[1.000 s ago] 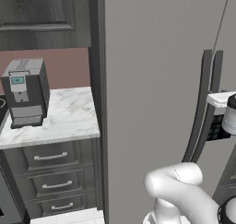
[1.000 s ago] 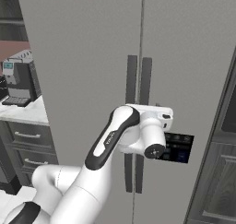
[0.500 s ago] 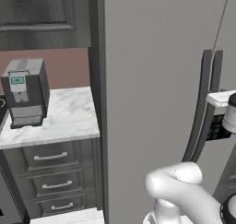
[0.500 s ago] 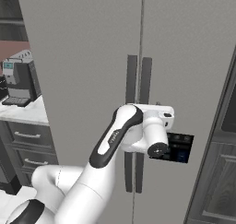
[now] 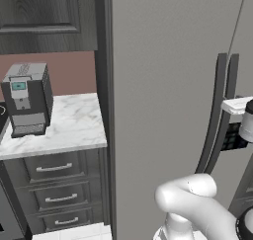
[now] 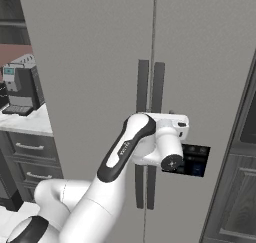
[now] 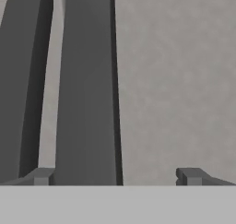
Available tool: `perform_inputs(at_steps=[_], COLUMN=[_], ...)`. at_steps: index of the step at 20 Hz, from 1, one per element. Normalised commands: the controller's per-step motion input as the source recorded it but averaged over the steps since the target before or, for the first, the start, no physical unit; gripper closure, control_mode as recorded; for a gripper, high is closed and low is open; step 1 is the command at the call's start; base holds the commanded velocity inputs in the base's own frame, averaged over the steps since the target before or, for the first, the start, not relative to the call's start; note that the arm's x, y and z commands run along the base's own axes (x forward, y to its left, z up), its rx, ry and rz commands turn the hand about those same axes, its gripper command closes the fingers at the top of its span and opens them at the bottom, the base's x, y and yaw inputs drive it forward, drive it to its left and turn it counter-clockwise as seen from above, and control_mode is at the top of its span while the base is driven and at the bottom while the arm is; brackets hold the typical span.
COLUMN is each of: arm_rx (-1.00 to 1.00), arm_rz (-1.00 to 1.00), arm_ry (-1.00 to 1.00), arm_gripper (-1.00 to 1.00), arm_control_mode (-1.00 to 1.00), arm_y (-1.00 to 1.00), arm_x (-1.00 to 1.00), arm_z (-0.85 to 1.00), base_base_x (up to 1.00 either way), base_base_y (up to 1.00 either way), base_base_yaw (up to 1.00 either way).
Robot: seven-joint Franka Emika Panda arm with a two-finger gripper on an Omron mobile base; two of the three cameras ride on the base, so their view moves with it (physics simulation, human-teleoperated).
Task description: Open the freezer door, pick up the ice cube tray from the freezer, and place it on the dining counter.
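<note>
Simulated kitchen, grey and dark wood, seen close against the tall grey freezer. Gripper spread wide, holding nothing, fingertips either side of one dark bar handle in the hand view; whether either tip touches the bar cannot be told. Second dark handle just to the left of it in that view, a pale strip of door between the two. Freezer door flat, matte, lightly speckled grey, shut, filling the right of the hand view.

From the right base view: hand pressed up near the pair of vertical handles at about mid-height, dark door panel just right of the wrist, white arm rising from the lower left. Seam between the two door panels running straight up between the handles. From the left base view: both handles curved, standing proud of the door at the right; arm elbow low at the bottom.

Further left: narrow marble top over dark drawers with silver pulls, all shut. Coffee machine standing on that top, grey and dark, small blue-green screen on its front; no writing legible. Dark wood-grain cabinet door above, shut. Reddish wall behind the machine.
</note>
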Motion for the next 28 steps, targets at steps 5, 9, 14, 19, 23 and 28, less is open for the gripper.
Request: perform_inputs(at_steps=[5,9,14,19,23,28], arm_rx=[0.00,0.00,0.00,0.00,0.00,0.00], arm_rz=[0.00,0.00,0.00,0.00,0.00,0.00], arm_ry=[0.00,0.00,0.00,0.00,0.00,0.00], arm_gripper=[-1.00,1.00,1.00,1.00,1.00,1.00], arm_control_mode=[-1.00,-1.00,-1.00,-1.00,-1.00,-1.00], arm_y=[0.00,0.00,0.00,0.00,0.00,0.00], arm_x=[0.00,0.00,0.00,0.00,0.00,0.00], arm_z=[0.00,0.00,0.00,0.00,0.00,0.00], base_base_x=[0.00,0.00,0.00,0.00,0.00,0.00], base_base_y=[0.00,0.00,0.00,0.00,0.00,0.00], base_base_yaw=[0.00,0.00,0.00,0.00,0.00,0.00])
